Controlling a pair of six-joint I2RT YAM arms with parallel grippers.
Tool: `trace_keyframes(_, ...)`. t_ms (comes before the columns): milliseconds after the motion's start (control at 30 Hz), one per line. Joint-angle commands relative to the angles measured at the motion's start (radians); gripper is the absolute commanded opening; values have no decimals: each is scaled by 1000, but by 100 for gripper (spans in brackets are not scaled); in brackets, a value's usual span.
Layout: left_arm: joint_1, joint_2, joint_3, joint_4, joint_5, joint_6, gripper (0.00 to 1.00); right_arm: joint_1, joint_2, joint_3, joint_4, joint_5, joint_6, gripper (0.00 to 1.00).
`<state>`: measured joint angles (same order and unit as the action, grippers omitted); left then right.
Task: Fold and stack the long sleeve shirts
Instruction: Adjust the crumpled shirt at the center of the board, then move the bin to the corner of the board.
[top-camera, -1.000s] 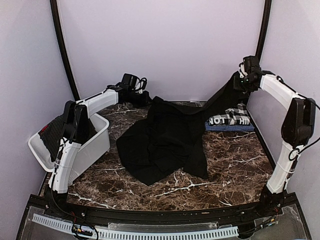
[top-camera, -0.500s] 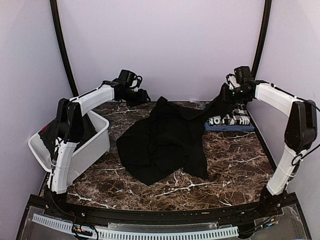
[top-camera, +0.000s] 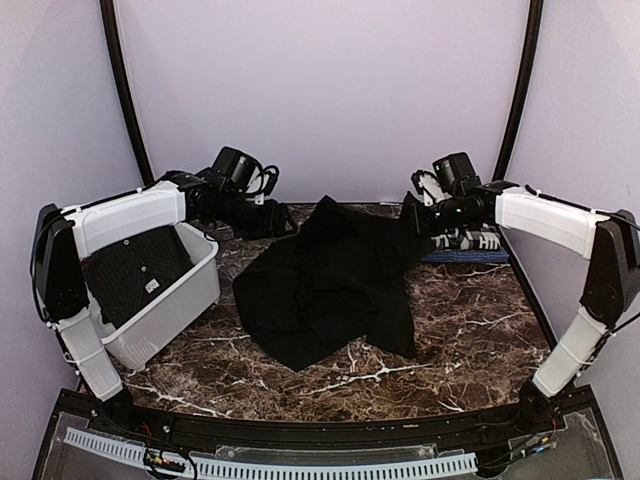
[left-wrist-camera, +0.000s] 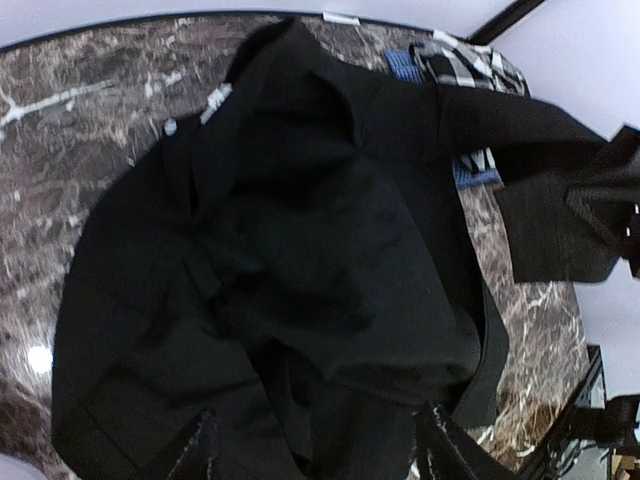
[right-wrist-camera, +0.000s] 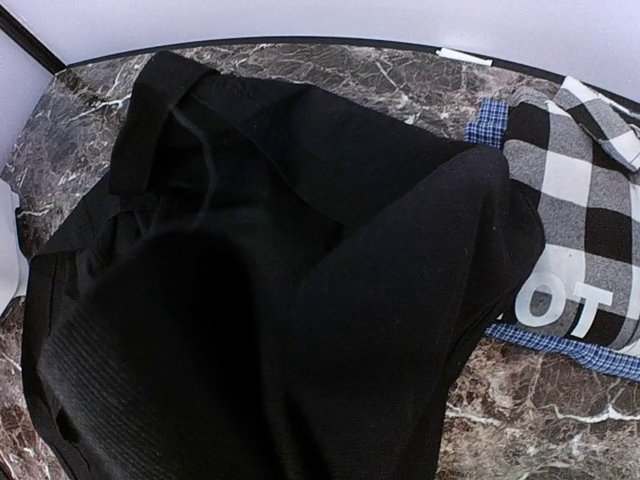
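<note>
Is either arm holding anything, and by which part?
The right gripper holds the plain black cloth shirt by its sleeve end; the left gripper holds nothing.

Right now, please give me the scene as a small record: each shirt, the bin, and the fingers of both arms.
black shirt: crumpled on the table middle, one sleeve held up at the right
checked shirt: folded, far right corner, lettering partly under that sleeve
white bin: left side, dark garment inside
left gripper: fingers apart, facing the black shirt
right gripper: grips the raised sleeve; fingers hidden in its own view
</note>
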<state>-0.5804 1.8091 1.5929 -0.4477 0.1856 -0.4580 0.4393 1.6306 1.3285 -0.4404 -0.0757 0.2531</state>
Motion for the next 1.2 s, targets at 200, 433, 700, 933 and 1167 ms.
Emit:
trace_keyframes(200, -22, -273, -420, -78, -161, -77, 61, 85, -43, -60, 48, -8, 55, 0)
trace_keyframes(433, 77, -218, -421, -104, -267, -66, 48, 116, -45, -80, 47, -15, 64, 0)
trace_keyframes(700, 238, -54, -287, -57, -266, -35, 44, 138, -44, -115, 64, -29, 67, 0)
trace_keyframes(933, 253, 56, -131, -52, -174, 0, 46, 142, -61, -134, 66, -24, 59, 0)
trace_keyframes(1167, 187, 45, -99, -56, -167, 54, 61, 141, -63, -141, 81, -20, 62, 0)
